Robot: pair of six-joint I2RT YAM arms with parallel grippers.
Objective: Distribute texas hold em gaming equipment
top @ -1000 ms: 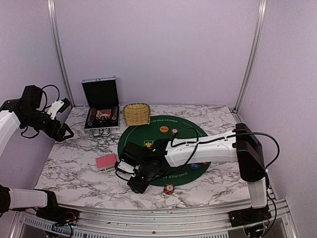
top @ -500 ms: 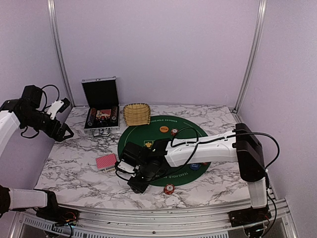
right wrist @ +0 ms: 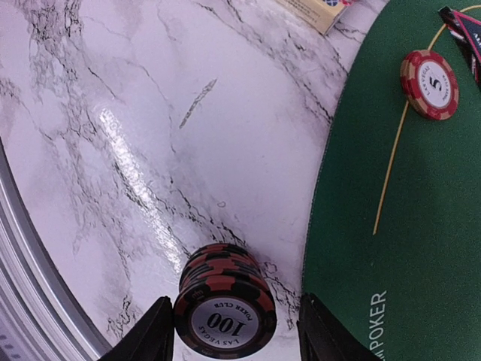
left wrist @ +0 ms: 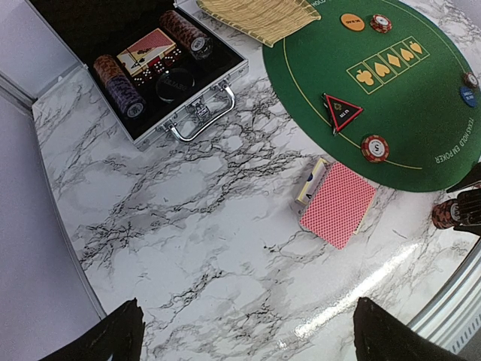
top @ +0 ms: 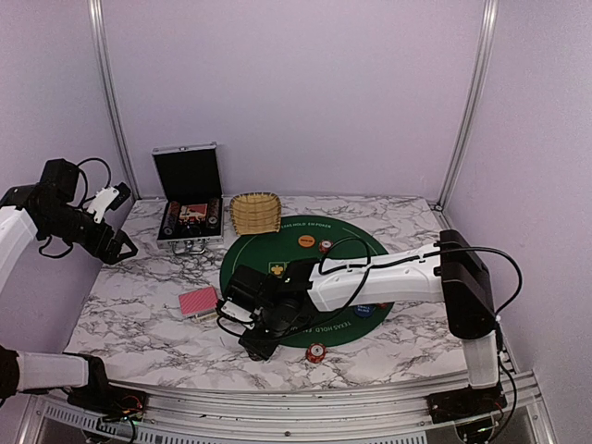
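Straddling the chip stack (right wrist: pixel 225 308), the right pincer (right wrist: pixel 234 302) has its fingers apart, one on each side. A sliver of marble shows beside one finger, so it looks unclamped. The stack stands on the bare bench (top: pixel 139 333), just off the near-left rim of the green mat (left wrist: pixel 406 105) and close to the bench's near edge. On the mat lie a chip marked 5 (right wrist: pixel 429 84), the triangular marker (left wrist: pixel 342 113), an orange disc (left wrist: pixel 352 21) and a blue disc (left wrist: pixel 468 95). The cards (left wrist: pixel 338 203) lie undealt off the mat's left rim, another chip (top: pixel 316 351) sits by the near edge, and the case (left wrist: pixel 218 83) holds more chips, so I judge the job about half done. The left pincer (left wrist: pixel 248 316) hangs wide apart and empty above the bench's left edge. The near-left corner offers open room, but the near edge leaves little margin.
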